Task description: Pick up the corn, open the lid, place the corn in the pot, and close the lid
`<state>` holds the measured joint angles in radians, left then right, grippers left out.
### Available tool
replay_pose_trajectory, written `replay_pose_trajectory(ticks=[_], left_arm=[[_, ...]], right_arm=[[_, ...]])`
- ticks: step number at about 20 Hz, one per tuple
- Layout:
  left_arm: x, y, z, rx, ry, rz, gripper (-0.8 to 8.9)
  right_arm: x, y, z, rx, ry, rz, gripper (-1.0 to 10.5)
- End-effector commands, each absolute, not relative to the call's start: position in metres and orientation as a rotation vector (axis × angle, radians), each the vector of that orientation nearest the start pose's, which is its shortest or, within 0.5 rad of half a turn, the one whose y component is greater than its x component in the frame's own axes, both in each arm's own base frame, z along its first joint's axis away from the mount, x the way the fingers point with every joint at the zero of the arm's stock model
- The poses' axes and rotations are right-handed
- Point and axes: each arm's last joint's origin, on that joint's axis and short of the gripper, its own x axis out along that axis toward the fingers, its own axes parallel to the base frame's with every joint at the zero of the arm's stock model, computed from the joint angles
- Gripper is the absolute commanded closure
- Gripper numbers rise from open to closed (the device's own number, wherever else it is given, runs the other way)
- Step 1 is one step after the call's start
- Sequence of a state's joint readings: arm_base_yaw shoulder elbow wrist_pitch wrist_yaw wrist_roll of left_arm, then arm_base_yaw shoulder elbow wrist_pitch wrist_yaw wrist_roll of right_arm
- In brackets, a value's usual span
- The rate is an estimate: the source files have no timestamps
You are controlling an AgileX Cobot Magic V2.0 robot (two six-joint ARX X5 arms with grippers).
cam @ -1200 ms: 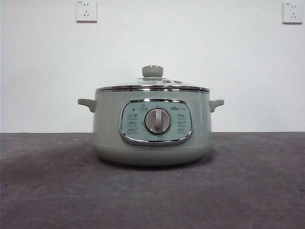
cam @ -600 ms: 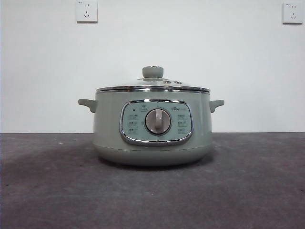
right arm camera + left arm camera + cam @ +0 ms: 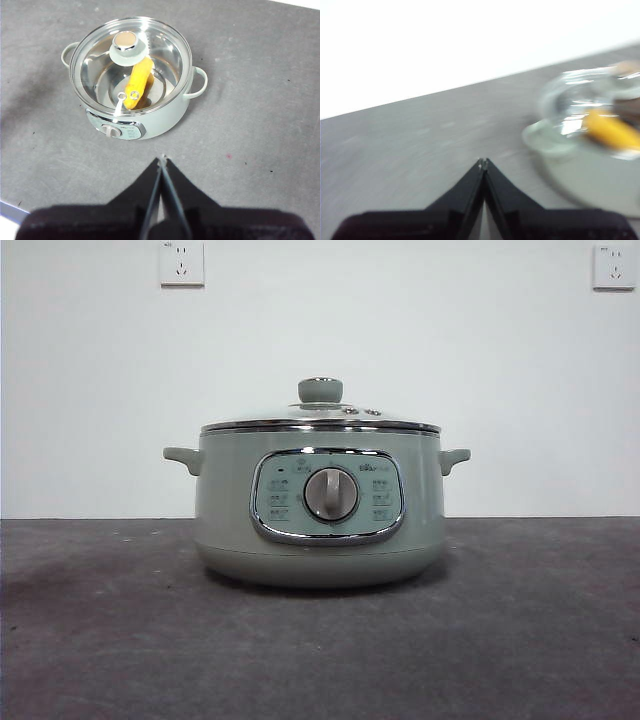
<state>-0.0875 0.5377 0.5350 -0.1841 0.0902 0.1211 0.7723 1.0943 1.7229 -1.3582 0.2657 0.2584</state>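
Corn (image 3: 138,84) sits inside pot (image 3: 150,122) w/ lid (image 3: 131,65) seated; task looks done. Left pincer (image 3: 483,162) & right pincer (image 3: 162,160) both clenched, empty, clear of pot; nothing left but parking.

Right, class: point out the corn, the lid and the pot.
corn (image 3: 138,84): right wrist view, middle of the yellow cob inside the pot.
lid (image 3: 320,390): front view, its green knob.
pot (image 3: 225,510): front view, bare green wall beside the panel.

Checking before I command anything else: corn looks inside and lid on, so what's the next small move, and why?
Probably none beyond keeping both arms back. The corn lies inside the pot under the lid, which sits level on the rim. The left tool and right tool are shut, empty and clear of it.
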Motion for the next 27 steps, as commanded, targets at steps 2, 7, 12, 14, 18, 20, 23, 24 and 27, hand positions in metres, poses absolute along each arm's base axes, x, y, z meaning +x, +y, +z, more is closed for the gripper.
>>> replay_pose_trajectory(ticks=[2,7,12,14,18,20,23,24,27], left_arm=[[0.111,-0.003,0.204,0.067,0.175,-0.068,8.16],[0.1,-0.001,0.161,0.047,0.135,-0.053,8.16],[0.096,0.0,0.151,-0.015,0.147,0.008,8.16],[0.096,-0.001,0.15,-0.015,0.16,0.017,8.16],[0.096,-0.001,0.15,-0.016,0.16,0.0,8.16],[0.097,-0.001,0.149,-0.015,0.168,0.0,8.16],[0.097,-0.001,0.148,-0.015,0.18,0.001,8.16],[0.097,-0.001,0.148,-0.015,0.184,0.001,8.16],[0.098,-0.001,0.147,-0.015,0.194,0.001,8.16]], right_arm=[[0.103,0.089,0.462,-0.136,0.726,0.381,9.5],[0.105,0.091,0.461,-0.141,0.734,0.38,9.5],[0.105,0.091,0.461,-0.14,0.734,0.38,9.5],[0.105,0.091,0.461,-0.14,0.734,0.38,9.5],[0.105,0.091,0.461,-0.14,0.734,0.379,9.5],[0.105,0.091,0.461,-0.14,0.734,0.379,9.5],[0.105,0.091,0.461,-0.14,0.734,0.379,9.5],[0.105,0.091,0.461,-0.141,0.734,0.38,9.5],[0.105,0.091,0.461,-0.141,0.734,0.38,9.5]])
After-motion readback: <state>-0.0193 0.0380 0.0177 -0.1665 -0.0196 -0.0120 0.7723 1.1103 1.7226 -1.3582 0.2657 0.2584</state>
